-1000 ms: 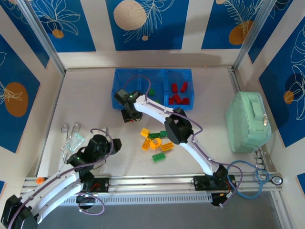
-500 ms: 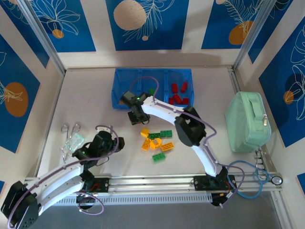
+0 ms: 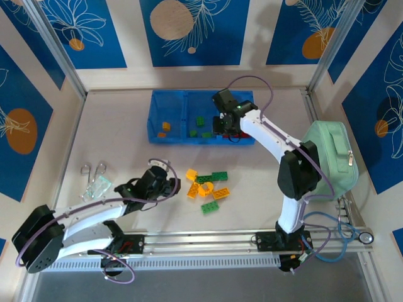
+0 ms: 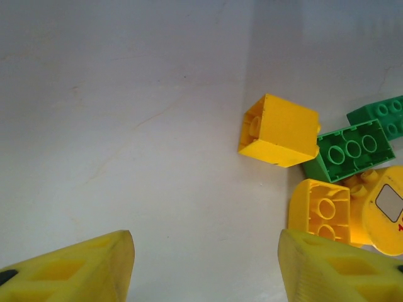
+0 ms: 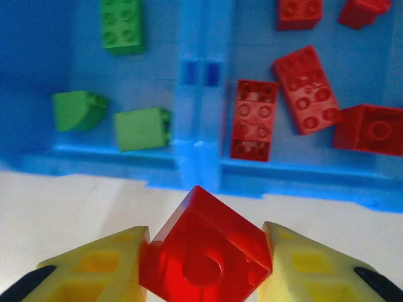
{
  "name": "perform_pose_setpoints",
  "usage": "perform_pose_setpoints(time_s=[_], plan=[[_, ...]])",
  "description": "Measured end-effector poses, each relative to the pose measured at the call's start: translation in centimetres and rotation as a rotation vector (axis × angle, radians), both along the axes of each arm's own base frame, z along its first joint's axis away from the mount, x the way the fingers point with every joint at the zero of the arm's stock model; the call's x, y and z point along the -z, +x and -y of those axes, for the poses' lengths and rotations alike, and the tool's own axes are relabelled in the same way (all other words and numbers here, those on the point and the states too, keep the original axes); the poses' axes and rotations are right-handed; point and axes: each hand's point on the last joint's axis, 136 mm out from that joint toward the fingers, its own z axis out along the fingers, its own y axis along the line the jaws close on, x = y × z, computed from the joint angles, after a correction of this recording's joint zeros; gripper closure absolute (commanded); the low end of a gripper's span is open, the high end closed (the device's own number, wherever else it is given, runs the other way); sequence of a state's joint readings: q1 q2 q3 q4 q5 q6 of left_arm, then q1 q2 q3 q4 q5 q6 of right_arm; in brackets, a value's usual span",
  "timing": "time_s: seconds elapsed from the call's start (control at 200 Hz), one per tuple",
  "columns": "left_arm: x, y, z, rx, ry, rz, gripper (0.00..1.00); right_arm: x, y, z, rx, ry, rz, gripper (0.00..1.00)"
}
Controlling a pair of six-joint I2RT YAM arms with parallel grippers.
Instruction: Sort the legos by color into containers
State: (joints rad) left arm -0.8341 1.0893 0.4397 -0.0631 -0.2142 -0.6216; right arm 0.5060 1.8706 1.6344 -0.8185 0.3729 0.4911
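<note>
Pinching glossy red brick [image 5: 206, 242], R gripper [image 5: 204, 261]

Blue bin [image 5: 201, 170], red lego [image 5: 204, 251], yellow jaws.

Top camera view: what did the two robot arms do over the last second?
The right gripper swung rightward along the front of the translucent blue plastic bin, from its left end toward its right compartment, shut on a small red studded brick. The left gripper, open, reached forward toward the loose yellow and green bricks. Those bricks and the mint-green pouch stayed put.
</note>
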Motion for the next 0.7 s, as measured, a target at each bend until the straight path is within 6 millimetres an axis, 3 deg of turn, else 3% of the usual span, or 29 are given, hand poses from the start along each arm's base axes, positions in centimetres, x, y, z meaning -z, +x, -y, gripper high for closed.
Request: perform_pose_setpoints(time_s=[0.2,0.7], plan=[[1.0,-0.7,1.0,0.045,0.016,-0.030,0.38,3.7,1.6,1.9,0.031,-0.033,-0.081,0.60],[0.0,-0.2,3.3,0.082,0.001,-0.026,0.38,2.5,4.5,5.3,0.091,-0.027,-0.033,0.60]])
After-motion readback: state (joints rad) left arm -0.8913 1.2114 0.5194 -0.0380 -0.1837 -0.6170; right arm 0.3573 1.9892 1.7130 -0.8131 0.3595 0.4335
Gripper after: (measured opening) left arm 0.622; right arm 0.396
